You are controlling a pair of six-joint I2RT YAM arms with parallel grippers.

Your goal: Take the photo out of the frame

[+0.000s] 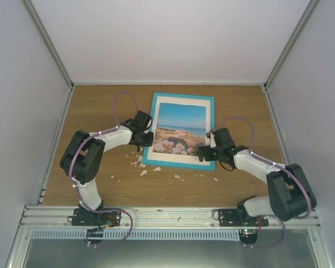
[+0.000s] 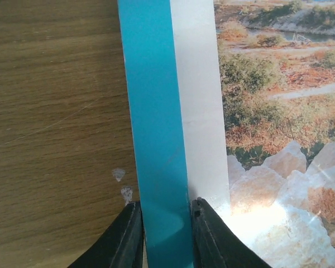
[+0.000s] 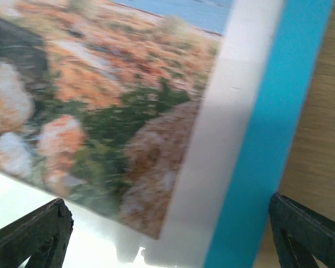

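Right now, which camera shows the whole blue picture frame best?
The top camera: the picture frame is nearly all in view, four turquoise edges showing. The left wrist view shows just one edge strip between the left claw's fingers; the right wrist view, a blurry slice of one edge.

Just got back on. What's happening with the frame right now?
The frame lies face up on the table, the photo still inside behind its white mat. The left pincer straddles the frame's turquoise left rail, fingers tight on both sides. The right pincer hangs wide open over the near right corner, holding nothing.
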